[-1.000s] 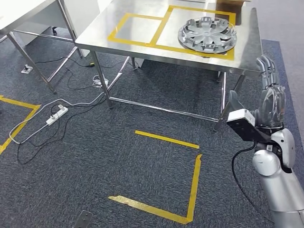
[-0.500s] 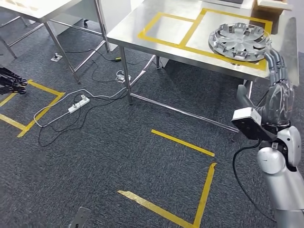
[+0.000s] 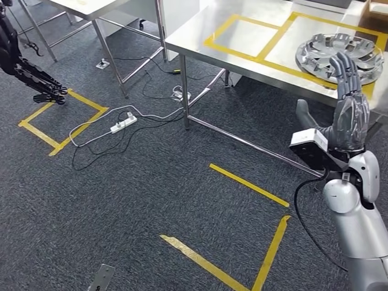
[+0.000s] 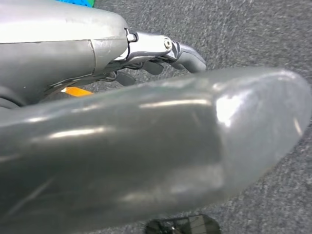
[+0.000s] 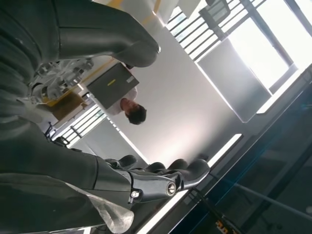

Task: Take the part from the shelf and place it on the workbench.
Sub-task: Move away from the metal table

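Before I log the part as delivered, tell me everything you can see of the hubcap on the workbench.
The hubcap is a round, silver wheel cover, plastic or metal by its look, with curved spokes and openings around a raised centre. It lies flat on the steel workbench, inside the right-hand square of yellow tape. The right hand, raised with fingers apart, covers part of its near rim in the head view; whether they touch cannot be told.

I see a white power strip (image 3: 123, 123) with trailing cables (image 3: 91, 145) on grey carpet (image 3: 137, 200), yellow floor tape (image 3: 249, 183) marking squares, a second table (image 3: 98, 9) behind, and a person (image 5: 131, 111) beyond.
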Available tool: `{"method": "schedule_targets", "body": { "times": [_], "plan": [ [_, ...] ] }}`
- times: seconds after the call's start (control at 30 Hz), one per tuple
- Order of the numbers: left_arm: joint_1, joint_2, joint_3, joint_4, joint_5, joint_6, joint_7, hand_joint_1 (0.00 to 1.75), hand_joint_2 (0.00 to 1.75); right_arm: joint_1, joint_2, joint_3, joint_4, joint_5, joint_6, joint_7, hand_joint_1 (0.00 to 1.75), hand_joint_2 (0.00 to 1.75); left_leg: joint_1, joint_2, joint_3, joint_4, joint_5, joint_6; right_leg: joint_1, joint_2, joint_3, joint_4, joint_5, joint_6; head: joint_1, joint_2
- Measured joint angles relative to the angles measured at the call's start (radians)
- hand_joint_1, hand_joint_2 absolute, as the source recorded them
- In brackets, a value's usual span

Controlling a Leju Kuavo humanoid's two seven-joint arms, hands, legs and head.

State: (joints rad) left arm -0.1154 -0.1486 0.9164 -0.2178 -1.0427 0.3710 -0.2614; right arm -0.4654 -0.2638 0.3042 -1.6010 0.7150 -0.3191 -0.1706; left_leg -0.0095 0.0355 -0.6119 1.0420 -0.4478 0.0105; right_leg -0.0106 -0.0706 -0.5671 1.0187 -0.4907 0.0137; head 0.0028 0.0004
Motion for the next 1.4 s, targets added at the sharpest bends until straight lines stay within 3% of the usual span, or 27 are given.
{"method": "schedule_targets", "body": {
  "times": [0.1, 0.17, 0.27, 0.3, 0.33, 0.37, 0.47, 0.53, 0.6, 0.67, 0.7, 0.77, 0.83, 0.87, 0.9, 0.97, 1.03, 1.1, 1.17, 1.23, 1.3, 1.33, 1.37, 1.4],
  "plan": [
    [0.009, 0.006, -0.001, 0.0, -0.01, 0.0, 0.008, 0.0, 0.0, 0.009, 0.008, 0.004, -0.004, 0.006, -0.012, 0.0, 0.0, 1.75, -0.002, -0.008, 0.002, -0.019, 0.001, 0.013, 0.002, -0.017, -0.001, -0.003, -0.003, 0.015, 0.001, 0.0],
    [0.014, 0.011, -0.001, 0.0, -0.013, 0.0, 0.01, 0.0, 0.0, 0.022, 0.013, 0.008, -0.011, 0.009, -0.02, 0.0, 0.0, 1.75, 0.003, -0.021, 0.004, -0.028, 0.007, 0.025, 0.0, 0.008, -0.015, 0.026, -0.028, 0.024, 0.003, 0.0],
    [0.016, 0.019, -0.002, 0.0, -0.02, 0.0, 0.011, 0.0, 0.0, 0.046, 0.014, 0.01, -0.016, 0.01, -0.028, 0.001, 0.0, 1.75, 0.004, -0.042, 0.002, -0.032, 0.012, 0.034, -0.001, 0.061, -0.097, 0.2, -0.113, 0.03, 0.008, 0.0],
    [0.016, 0.02, -0.002, 0.0, -0.023, 0.0, 0.012, 0.0, 0.0, 0.059, 0.014, 0.011, -0.016, 0.01, -0.031, 0.002, 0.0, 1.75, 0.004, -0.05, 0.002, -0.031, 0.012, 0.035, -0.001, 0.065, -0.123, 0.252, -0.128, 0.031, 0.008, 0.0],
    [0.018, 0.021, -0.002, 0.0, -0.026, -0.001, 0.014, 0.0, 0.0, 0.073, 0.014, 0.011, -0.017, 0.01, -0.034, 0.002, 0.0, 1.75, 0.004, -0.059, 0.002, -0.031, 0.012, 0.035, -0.001, 0.067, -0.135, 0.272, -0.125, 0.032, 0.008, 0.0],
    [0.02, 0.021, -0.003, 0.0, -0.028, -0.002, 0.016, 0.0, 0.0, 0.088, 0.014, 0.01, -0.018, 0.01, -0.039, 0.002, 0.0, 1.75, 0.004, -0.068, 0.002, -0.03, 0.012, 0.035, -0.001, 0.069, -0.129, 0.252, -0.103, 0.031, 0.009, 0.0],
    [0.026, 0.017, -0.004, 0.0, -0.031, -0.004, 0.017, 0.0, 0.0, 0.123, 0.013, 0.001, -0.032, 0.023, -0.063, -0.002, 0.0, 1.75, 0.003, -0.092, 0.0, -0.023, 0.01, 0.03, -0.005, 0.093, -0.039, 0.064, -0.013, 0.028, 0.008, 0.0],
    [0.03, 0.012, -0.004, 0.0, -0.031, -0.003, 0.017, 0.0, 0.0, 0.145, 0.013, -0.008, -0.049, 0.038, -0.075, -0.004, 0.0, 1.75, 0.003, -0.105, -0.007, -0.019, 0.012, 0.02, -0.005, 0.11, -0.004, 0.0, -0.001, 0.024, 0.008, 0.0],
    [0.036, 0.006, -0.004, 0.0, -0.027, -0.002, 0.013, 0.0, 0.0, 0.163, 0.013, -0.015, -0.065, 0.049, -0.079, -0.004, 0.0, 1.75, 0.004, -0.114, -0.011, -0.02, 0.015, 0.009, -0.004, 0.104, 0.0, -0.005, 0.0, 0.017, 0.007, 0.0],
    [0.039, 0.001, -0.004, 0.0, -0.022, -0.001, 0.007, 0.0, 0.0, 0.171, 0.013, -0.018, -0.079, 0.056, -0.079, -0.004, 0.0, 1.75, 0.004, -0.099, -0.02, 0.003, -0.003, -0.001, -0.007, 0.091, 0.003, -0.01, 0.004, 0.005, 0.005, 0.0],
    [0.038, -0.002, -0.004, 0.0, -0.02, -0.001, 0.004, 0.0, 0.0, 0.173, 0.013, -0.02, -0.085, 0.06, -0.079, -0.004, 0.0, 1.75, 0.005, -0.084, -0.036, 0.04, -0.027, -0.006, -0.009, 0.083, 0.005, -0.013, 0.005, -0.001, 0.003, 0.0],
    [0.036, -0.009, -0.004, 0.0, -0.017, -0.001, -0.001, 0.0, 0.0, 0.174, 0.013, -0.021, -0.092, 0.065, -0.078, -0.002, 0.0, 1.75, 0.009, -0.056, -0.089, 0.164, -0.09, -0.015, -0.008, 0.066, 0.007, -0.013, 0.004, -0.008, 0.0, 0.0],
    [0.037, -0.016, -0.004, 0.0, -0.018, -0.002, -0.003, 0.0, 0.0, 0.176, 0.013, -0.021, -0.094, 0.069, -0.077, 0.0, 0.0, 1.75, 0.013, -0.049, -0.128, 0.256, -0.119, -0.021, -0.007, 0.049, 0.008, -0.013, 0.003, -0.009, 0.0, 0.0],
    [0.037, -0.018, -0.004, 0.0, -0.02, -0.003, -0.004, 0.0, 0.0, 0.177, 0.013, -0.021, -0.095, 0.074, -0.077, 0.002, 0.0, 1.75, 0.015, -0.047, -0.124, 0.251, -0.107, -0.021, -0.007, 0.042, 0.008, -0.013, 0.002, -0.009, 0.0, 0.0],
    [0.038, -0.02, -0.004, 0.0, -0.025, -0.005, -0.003, 0.0, 0.0, 0.177, 0.013, -0.021, -0.098, 0.083, -0.078, 0.007, 0.0, 1.75, 0.016, -0.043, -0.101, 0.207, -0.078, -0.02, -0.007, 0.034, 0.01, -0.012, 0.001, -0.007, 0.0, 0.0],
    [0.039, -0.024, -0.008, 0.0, -0.04, -0.008, 0.002, 0.0, 0.0, 0.179, 0.012, -0.022, -0.107, 0.118, -0.082, 0.022, 0.0, 1.75, 0.011, -0.013, -0.031, 0.071, -0.022, -0.013, -0.004, 0.021, 0.014, -0.012, -0.003, -0.001, 0.0, 0.0],
    [0.039, -0.028, -0.015, 0.0, -0.057, -0.01, 0.011, 0.0, 0.0, 0.187, 0.008, -0.024, -0.122, 0.15, -0.09, 0.037, 0.0, 1.75, 0.004, 0.011, 0.007, -0.009, -0.006, -0.004, 0.001, 0.007, 0.015, -0.012, -0.007, 0.01, 0.001, 0.0],
    [0.044, -0.03, -0.02, 0.0, -0.065, -0.011, 0.016, 0.0, 0.0, 0.201, 0.002, -0.026, -0.136, 0.161, -0.097, 0.043, 0.0, 1.75, 0.0, 0.003, 0.006, -0.017, -0.008, 0.007, 0.001, -0.008, 0.017, -0.015, -0.009, 0.02, 0.002, 0.0],
    [0.049, -0.033, -0.024, 0.0, -0.068, -0.012, 0.017, 0.0, 0.0, 0.21, -0.003, -0.029, -0.147, 0.164, -0.099, 0.045, 0.0, 1.75, 0.002, -0.012, 0.008, -0.025, -0.004, 0.019, -0.003, 0.008, 0.011, 0.0, -0.026, 0.03, 0.003, 0.0],
    [0.049, -0.035, -0.028, 0.0, -0.07, -0.013, 0.018, 0.0, 0.0, 0.216, -0.01, -0.032, -0.155, 0.165, -0.1, 0.045, 0.0, 1.75, 0.005, -0.025, 0.01, -0.029, -0.001, 0.031, -0.006, 0.047, -0.033, 0.088, -0.077, 0.035, 0.005, 0.0],
    [0.048, -0.037, -0.031, 0.0, -0.071, -0.014, 0.018, 0.0, 0.0, 0.225, -0.015, -0.034, -0.158, 0.166, -0.101, 0.046, 0.0, 1.75, 0.003, -0.041, 0.009, -0.029, -0.001, 0.036, -0.005, 0.065, -0.102, 0.223, -0.131, 0.036, 0.007, 0.0],
    [0.048, -0.038, -0.032, 0.0, -0.071, -0.014, 0.018, 0.0, 0.0, 0.23, -0.016, -0.034, -0.159, 0.167, -0.101, 0.046, 0.0, 1.75, 0.002, -0.05, 0.009, -0.028, -0.001, 0.036, -0.005, 0.068, -0.127, 0.266, -0.139, 0.036, 0.007, 0.0],
    [0.049, -0.038, -0.033, 0.0, -0.071, -0.014, 0.019, 0.0, 0.0, 0.234, -0.017, -0.035, -0.159, 0.167, -0.101, 0.047, 0.0, 1.75, 0.001, -0.058, 0.01, -0.028, -0.001, 0.036, -0.005, 0.069, -0.136, 0.272, -0.126, 0.035, 0.007, 0.0],
    [0.049, -0.038, -0.033, 0.0, -0.071, -0.014, 0.02, 0.0, 0.0, 0.237, -0.018, -0.036, -0.161, 0.167, -0.102, 0.048, 0.0, 1.75, 0.001, -0.068, 0.011, -0.027, -0.002, 0.036, -0.005, 0.07, -0.124, 0.238, -0.095, 0.033, 0.006, 0.0]
  ]
}}
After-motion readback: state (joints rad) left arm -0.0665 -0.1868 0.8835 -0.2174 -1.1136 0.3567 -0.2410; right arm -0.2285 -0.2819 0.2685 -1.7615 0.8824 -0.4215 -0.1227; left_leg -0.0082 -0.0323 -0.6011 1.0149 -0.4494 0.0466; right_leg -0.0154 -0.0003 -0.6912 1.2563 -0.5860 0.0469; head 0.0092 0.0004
